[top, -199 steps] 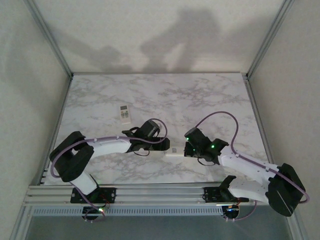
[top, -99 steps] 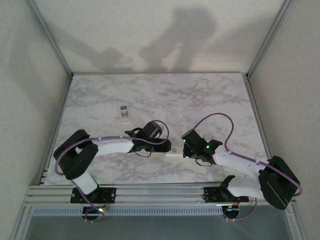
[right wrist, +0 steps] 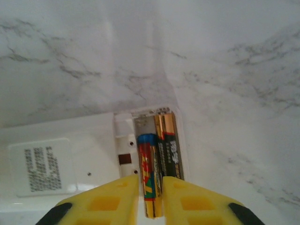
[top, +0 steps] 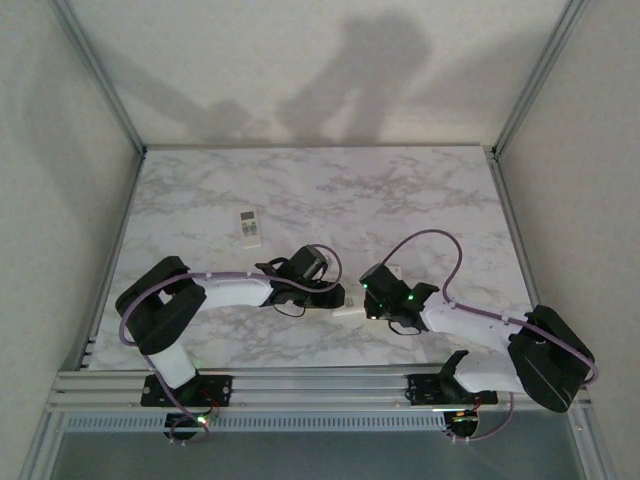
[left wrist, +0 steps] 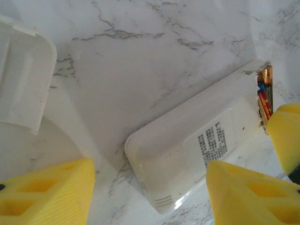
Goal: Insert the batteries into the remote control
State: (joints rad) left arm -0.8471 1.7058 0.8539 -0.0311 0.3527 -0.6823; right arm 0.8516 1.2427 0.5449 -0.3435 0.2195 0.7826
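Your remote (top: 347, 311) lies back-up on the desk (top: 430, 200), at about 6 o'clock from the desk's middle, between the two claws.

Your left claw (left wrist: 149, 165) hangs over it, spread wide. One of its yellow fingers (left wrist: 47, 192) sits well off the remote's 7 o'clock end. The other is just beside the long edge toward 5 o'clock, and you cannot tell whether it touches.

In the left wrist view the remote runs from 7 o'clock up to 2 o'clock. Its label (left wrist: 213, 143) faces up and the batteries (left wrist: 265, 91) sit at the 2 o'clock end.

Your right claw (right wrist: 150, 179) faces that end, its fingers (right wrist: 112, 201) parted by a narrow gap. The recess (right wrist: 123, 136) is uncovered and both batteries lie side by side in it. The dark battery (right wrist: 169, 150) lies at 3 o'clock of the red battery (right wrist: 147, 164). The red battery's near end reaches further toward 6 o'clock and shows in the gap between the fingers. They flank it closely, but you cannot tell whether they pinch it.

A second handset (top: 250, 228) lies face-up, well apart, at 10 o'clock from the remote.
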